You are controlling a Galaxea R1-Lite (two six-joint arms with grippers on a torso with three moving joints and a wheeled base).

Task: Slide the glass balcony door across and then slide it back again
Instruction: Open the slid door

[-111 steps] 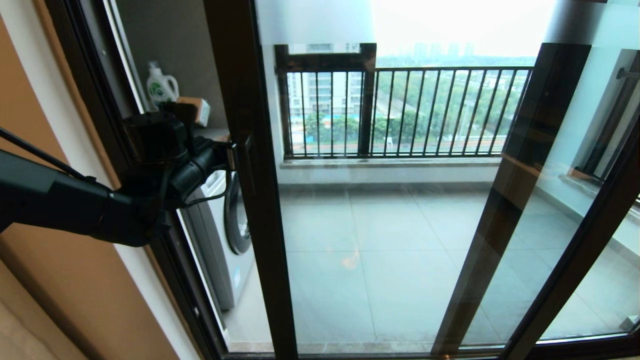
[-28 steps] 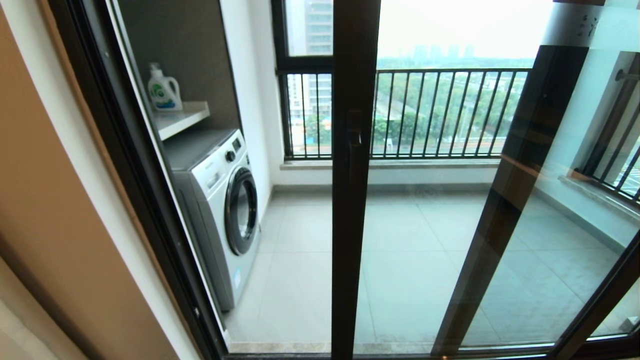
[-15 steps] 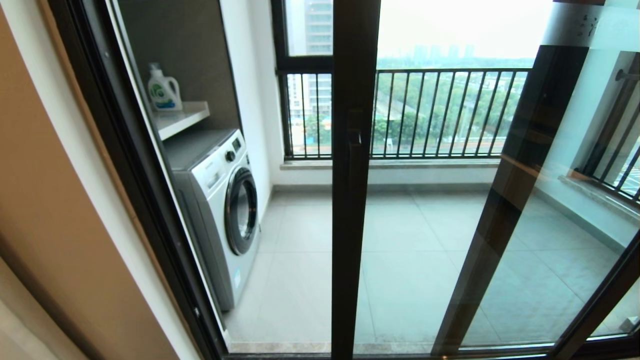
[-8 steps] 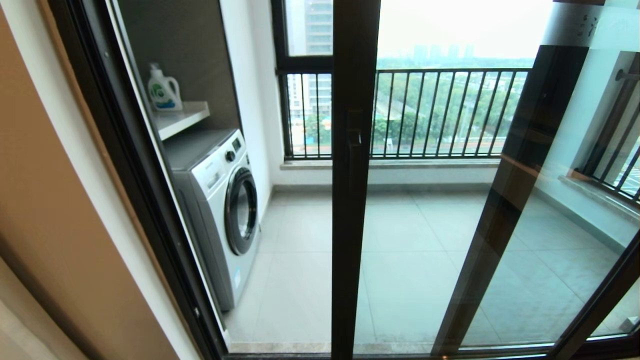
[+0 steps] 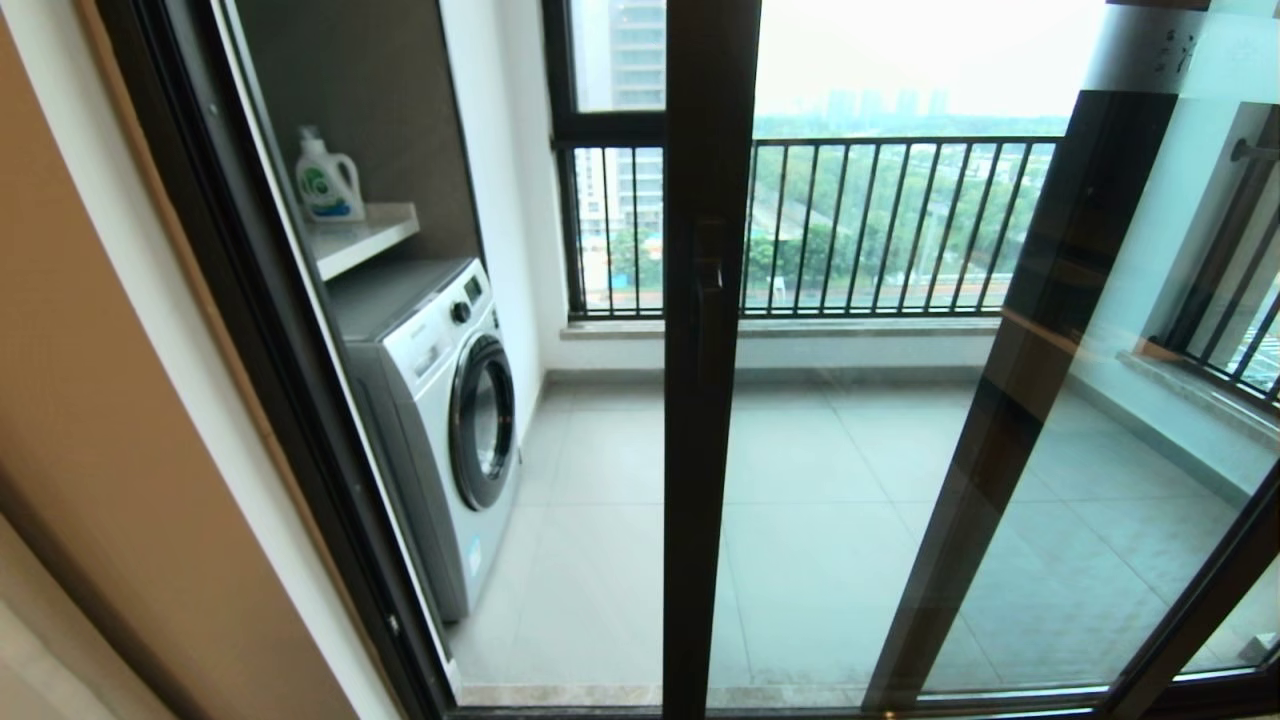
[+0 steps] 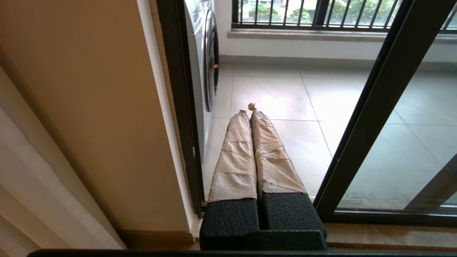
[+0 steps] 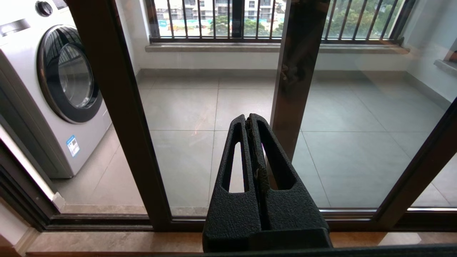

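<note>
The glass balcony door (image 5: 850,480) stands partly slid to the right. Its dark leading stile (image 5: 700,450) is near the middle of the head view, and the dark bar handle (image 5: 710,310) is on it. A frosted strip with characters (image 5: 1170,45) shows at the top right. Neither arm appears in the head view. My left gripper (image 6: 248,109) is shut and empty, its tape-wrapped fingers low before the open gap, left of the door's stile (image 6: 371,117). My right gripper (image 7: 248,119) is shut and empty, low in front of the door's glass, right of the stile (image 7: 117,117).
A washing machine (image 5: 440,400) stands on the balcony just inside the open gap, with a detergent bottle (image 5: 325,180) on a shelf above it. The dark door frame (image 5: 260,350) and a beige wall (image 5: 100,400) bound the left. Black railings (image 5: 880,220) line the far side.
Since 7.4 s ago the door's stile has moved right, widening the gap, and my left arm has left the handle and the head view. Nothing has moved in the last two seconds.
</note>
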